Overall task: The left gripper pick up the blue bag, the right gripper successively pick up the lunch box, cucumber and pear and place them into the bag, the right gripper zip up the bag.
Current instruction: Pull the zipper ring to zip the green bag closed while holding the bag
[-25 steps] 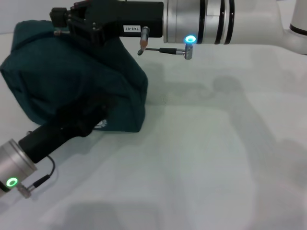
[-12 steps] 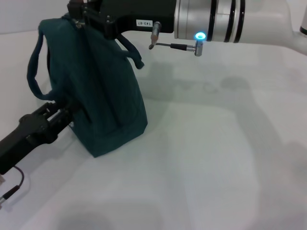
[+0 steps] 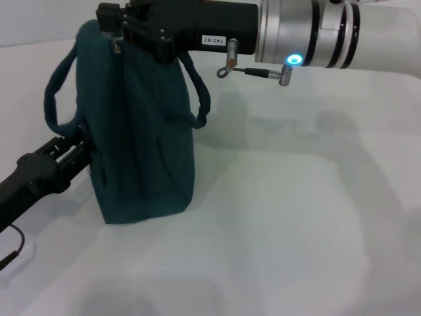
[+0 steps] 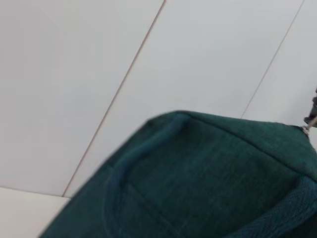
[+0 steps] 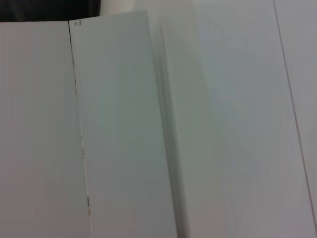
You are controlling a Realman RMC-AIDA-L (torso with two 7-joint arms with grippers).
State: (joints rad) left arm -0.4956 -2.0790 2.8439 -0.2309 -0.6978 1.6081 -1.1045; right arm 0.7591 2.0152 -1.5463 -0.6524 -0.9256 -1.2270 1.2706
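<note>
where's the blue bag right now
In the head view the blue bag stands upright on the table's left side, with the left gripper at its lower side and the right gripper at its top.

Blue bag (image 3: 141, 138) matt woven cloth; table (image 3: 296, 230) smooth, matt white.

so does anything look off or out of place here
Nothing stands out. The blue bag stands upright on the table, the right hand at its top, the left hand against its side.

blue bag (image 3: 141, 141) contents hidden, left hand (image 3: 82, 148) fingertips hidden behind bag
</note>
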